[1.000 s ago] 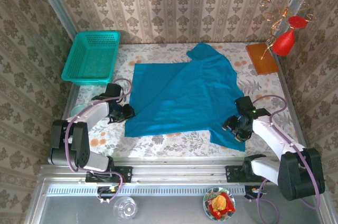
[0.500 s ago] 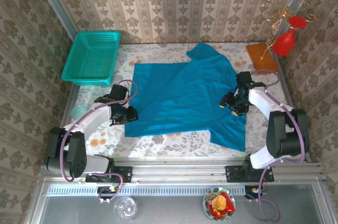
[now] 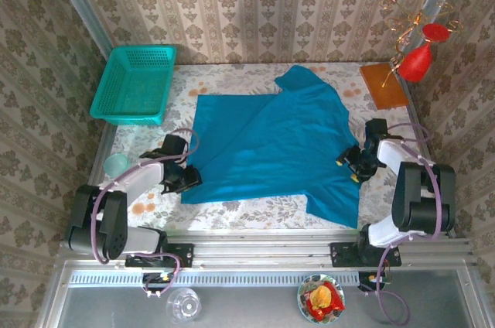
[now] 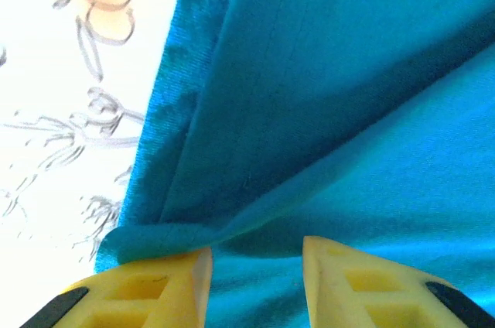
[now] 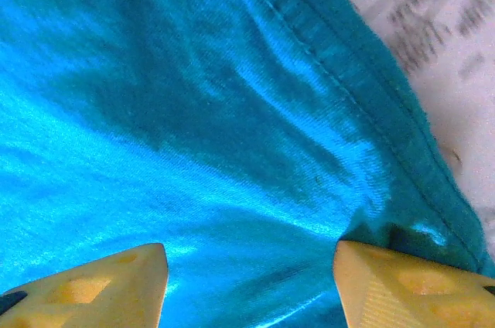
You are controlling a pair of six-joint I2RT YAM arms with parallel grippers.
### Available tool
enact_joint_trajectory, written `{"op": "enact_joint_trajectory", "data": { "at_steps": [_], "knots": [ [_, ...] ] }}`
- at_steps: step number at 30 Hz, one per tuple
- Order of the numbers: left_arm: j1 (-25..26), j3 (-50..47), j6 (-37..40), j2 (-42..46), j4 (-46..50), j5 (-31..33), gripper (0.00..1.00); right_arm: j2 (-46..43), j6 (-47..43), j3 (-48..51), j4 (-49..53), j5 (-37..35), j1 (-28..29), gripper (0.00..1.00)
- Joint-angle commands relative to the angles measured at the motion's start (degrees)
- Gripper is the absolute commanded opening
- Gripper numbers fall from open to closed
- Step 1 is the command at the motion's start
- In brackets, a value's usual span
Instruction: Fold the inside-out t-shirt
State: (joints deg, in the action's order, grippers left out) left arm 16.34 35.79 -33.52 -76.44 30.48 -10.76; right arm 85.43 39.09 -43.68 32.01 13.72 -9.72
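The inside-out t-shirt (image 3: 271,142) lies spread flat on the flowered table, blue-teal, with a diagonal fold across its left half. My left gripper (image 3: 186,179) sits at the shirt's lower-left corner. In the left wrist view the left gripper (image 4: 255,254) is open, a folded edge of the shirt (image 4: 325,96) resting over its left fingertip (image 4: 186,266). My right gripper (image 3: 354,167) is low over the shirt's right hem. In the right wrist view the right gripper (image 5: 249,254) is open wide, the shirt cloth (image 5: 193,111) spanning the gap and the stitched hem (image 5: 363,88) running past the right finger.
A teal mesh basket (image 3: 135,84) stands at the back left. An orange board (image 3: 383,84) and a red vase (image 3: 415,61) are at the back right. A pale cup (image 3: 117,164) sits by the left arm. A glass (image 3: 182,305) and fruit bowl (image 3: 321,299) stand below the rail.
The right gripper travelled from the shirt's lower-right part up and out to its right hem. The left gripper slid toward the lower-left corner, and that corner shifted slightly.
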Motion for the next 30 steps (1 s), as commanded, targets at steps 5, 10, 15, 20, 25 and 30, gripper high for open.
{"op": "enact_joint_trajectory", "data": {
  "at_steps": [5, 10, 15, 20, 25, 30],
  "knots": [
    [-1.3, 7.9, 3.7, 0.5, 4.0, 1.1, 0.36, -7.1, 1.0, 0.6, 0.2, 4.0, 0.8, 0.59],
    [-1.4, 20.5, 9.3, -9.4, 2.7, 1.3, 0.33, -1.8, -4.2, -6.1, -4.1, 12.6, 1.6, 0.58],
    [-1.7, 36.9, 15.9, -22.9, 4.8, 5.7, 0.33, 8.3, -10.9, -18.6, -3.0, 13.2, 3.8, 0.54],
    [-3.2, 55.9, 22.7, -37.3, 8.5, 9.9, 0.34, 19.5, -16.3, -32.8, -1.6, 9.8, 5.2, 0.52],
    [-5.4, 73.2, 26.4, -49.7, 13.4, 9.8, 0.37, 30.9, -19.9, -47.2, 0.6, 9.7, 5.3, 0.49],
    [-7.3, 89.2, 27.5, -61.1, 19.8, 6.0, 0.38, 42.4, -23.7, -63.3, 4.9, 7.1, 5.4, 0.48]
  ]
}}
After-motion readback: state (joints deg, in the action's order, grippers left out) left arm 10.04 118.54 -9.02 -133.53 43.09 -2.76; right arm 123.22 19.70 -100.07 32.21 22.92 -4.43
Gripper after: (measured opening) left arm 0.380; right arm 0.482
